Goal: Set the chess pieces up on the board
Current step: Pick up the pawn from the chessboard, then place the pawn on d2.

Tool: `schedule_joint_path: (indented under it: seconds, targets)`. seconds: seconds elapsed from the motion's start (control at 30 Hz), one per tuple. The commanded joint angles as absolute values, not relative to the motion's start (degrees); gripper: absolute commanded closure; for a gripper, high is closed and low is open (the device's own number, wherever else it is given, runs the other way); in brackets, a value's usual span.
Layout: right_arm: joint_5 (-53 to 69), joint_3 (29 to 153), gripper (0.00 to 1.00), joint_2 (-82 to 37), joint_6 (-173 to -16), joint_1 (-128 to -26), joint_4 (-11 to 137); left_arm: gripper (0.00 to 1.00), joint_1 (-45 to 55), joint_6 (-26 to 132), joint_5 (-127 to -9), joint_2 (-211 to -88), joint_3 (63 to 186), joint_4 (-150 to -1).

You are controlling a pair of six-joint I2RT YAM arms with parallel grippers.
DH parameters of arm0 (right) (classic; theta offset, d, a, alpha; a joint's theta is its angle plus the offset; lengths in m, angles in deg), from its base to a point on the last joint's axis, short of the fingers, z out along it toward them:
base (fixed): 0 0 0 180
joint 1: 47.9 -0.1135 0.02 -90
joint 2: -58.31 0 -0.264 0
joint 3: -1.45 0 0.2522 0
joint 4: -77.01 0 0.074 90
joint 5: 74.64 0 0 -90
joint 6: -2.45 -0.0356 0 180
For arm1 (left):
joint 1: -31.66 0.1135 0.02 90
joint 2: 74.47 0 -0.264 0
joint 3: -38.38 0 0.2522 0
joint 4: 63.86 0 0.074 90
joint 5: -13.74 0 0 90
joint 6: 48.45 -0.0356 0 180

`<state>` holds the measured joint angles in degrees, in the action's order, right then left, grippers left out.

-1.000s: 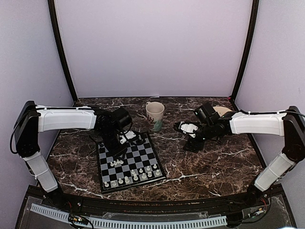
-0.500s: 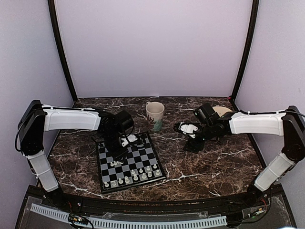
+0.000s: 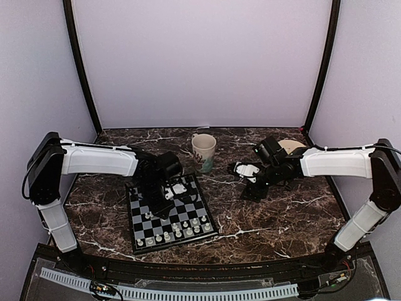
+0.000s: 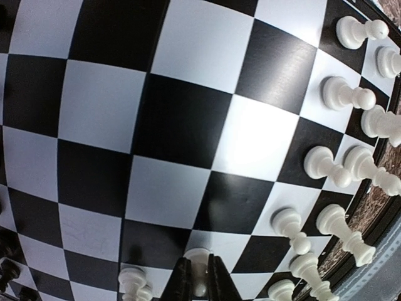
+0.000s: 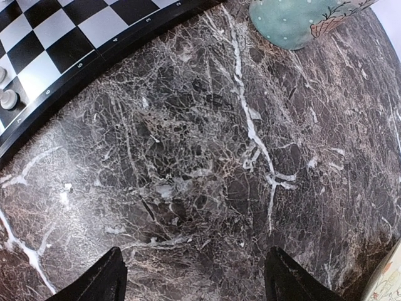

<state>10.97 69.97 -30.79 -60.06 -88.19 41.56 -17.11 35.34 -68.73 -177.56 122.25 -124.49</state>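
The board point(image 3: 202, 209), black and grey checks, lies left of centre on the marble. White chess pieces point(image 3: 178, 231) stand in two rows along its near edge. My left gripper point(image 3: 165, 202) is low over the board's middle. In the left wrist view it point(image 4: 199, 283) is shut on a white pawn point(image 4: 198, 260), whose base is at a light square of the board point(image 4: 156, 113). Other white pieces point(image 4: 341, 94) line the right edge, and dark pieces point(image 4: 7, 269) show at the bottom left. My right gripper point(image 3: 249, 190) is open and empty over bare marble point(image 5: 195, 283).
A cream and teal mug point(image 3: 203, 152) stands just behind the board; its base shows in the right wrist view point(image 5: 294, 22). A beige round object point(image 3: 292, 145) lies at the back right. The board's edge point(image 5: 56, 37) is at the right wrist view's upper left.
My left gripper has moved right and toward the near side over the board. The right arm has hardly moved.
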Motion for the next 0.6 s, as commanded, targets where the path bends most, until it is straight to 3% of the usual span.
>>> schedule_joint_path:
  seconds: [0.0, 0.57]
  targets:
    - [11.42, 71.69, 0.25, -31.47, -59.62, -88.85, 41.55, 0.93, -18.79, 34.61, -66.21, -177.83, 123.59, -126.52]
    - [11.93, 71.67, 0.26, -31.66, -59.35, -89.55, 41.37, 0.95, -20.71, 33.29, -62.27, -177.09, 123.68, -129.03]
